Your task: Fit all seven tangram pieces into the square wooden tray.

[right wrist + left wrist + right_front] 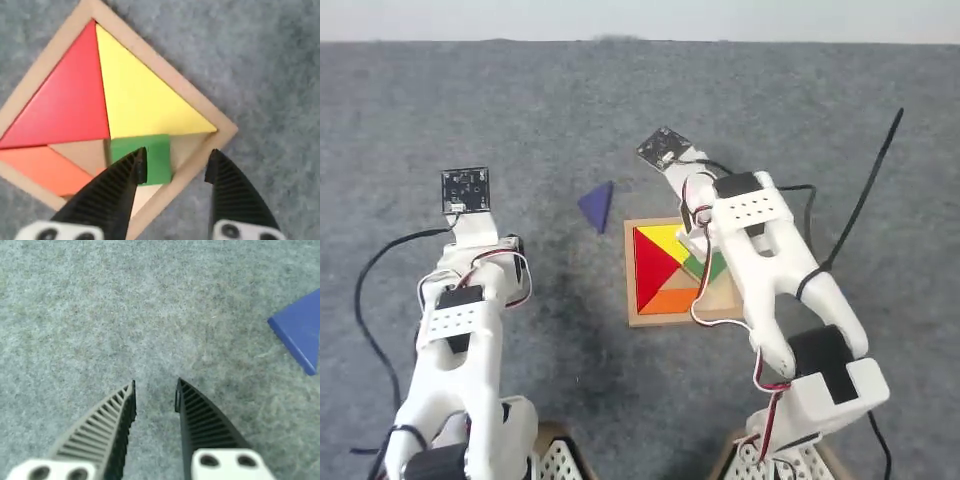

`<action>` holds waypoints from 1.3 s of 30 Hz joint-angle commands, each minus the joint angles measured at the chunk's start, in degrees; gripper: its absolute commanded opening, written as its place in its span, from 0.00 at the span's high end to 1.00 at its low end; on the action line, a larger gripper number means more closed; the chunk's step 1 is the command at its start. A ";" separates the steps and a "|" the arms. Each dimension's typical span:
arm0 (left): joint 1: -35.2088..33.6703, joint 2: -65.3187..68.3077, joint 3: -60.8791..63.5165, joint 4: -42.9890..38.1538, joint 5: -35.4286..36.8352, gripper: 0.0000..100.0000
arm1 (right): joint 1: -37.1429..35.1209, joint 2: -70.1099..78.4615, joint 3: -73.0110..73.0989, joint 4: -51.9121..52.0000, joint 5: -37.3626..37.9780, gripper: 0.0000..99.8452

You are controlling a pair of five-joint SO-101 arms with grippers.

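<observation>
**High view.** Grey felt-covered table (520, 100). The square wooden tray (630, 290) sits right of the table's middle, and the right arm hangs over its right half. Inside it:
- a large red triangle (653, 270) against the left wall
- a large yellow triangle (665, 240) along the far wall
- an orange piece (670, 300) along the near wall
- a green square (712, 266), partly under the arm

A flat blue triangle (597, 203) lies on the felt outside the tray, just beyond its far left corner. The left arm is well apart, toward the table's left edge.

**Left wrist view.** The left gripper (155, 389) is part shut, with nothing between its fingers and bare felt below. The blue triangle (300, 332) lies off to one side, not touched.

**Right wrist view.** The right gripper (176, 162) is part open above the tray (165, 76) and holds nothing. One fingertip is over the green square (159, 155); the other is over the tray's rim. Bare wood shows on both sides of the square, so those pockets are unfilled. I cannot tell whether the square lies flat.

**Risks, as I judge them.**
- The fingertip over the green square could catch it and drag it out of line, which would spoil the pocket beside it.
- The remaining gaps are small. A piece brought in slightly turned would ride up on its neighbours instead of dropping in.
- Pressing down on it could slide the tray across the felt.
- The blue triangle lies flat on the felt, so fingers may skid over its thin edge.
- I count five pieces, and any others may be hidden under the arm.
</observation>
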State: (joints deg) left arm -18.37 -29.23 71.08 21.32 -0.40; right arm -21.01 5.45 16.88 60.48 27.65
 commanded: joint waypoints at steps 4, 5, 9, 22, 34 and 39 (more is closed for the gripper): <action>0.35 0.09 -0.40 -1.41 -0.88 0.88 | -0.22 2.95 -2.37 -2.77 -0.79 0.82; 0.35 0.09 -0.40 -1.41 -0.88 0.88 | -0.22 3.65 -2.37 -3.03 -0.79 0.82; 0.35 0.09 -0.40 -1.41 -0.88 0.88 | -0.40 4.70 -2.20 -3.03 -0.79 0.82; 0.35 0.09 -0.40 -1.41 -0.88 0.88 | -5.05 4.70 3.08 -3.12 0.35 0.82; 0.35 0.09 -0.40 -1.41 -0.88 0.88 | -5.49 -9.36 5.45 -4.88 -5.80 0.82; 0.35 0.09 -0.40 -1.41 -0.88 0.88 | -3.91 -18.42 10.81 -4.62 -6.51 0.82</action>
State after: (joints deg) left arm -18.37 -29.23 71.08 21.32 -0.40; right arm -25.49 -5.80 25.93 56.44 22.02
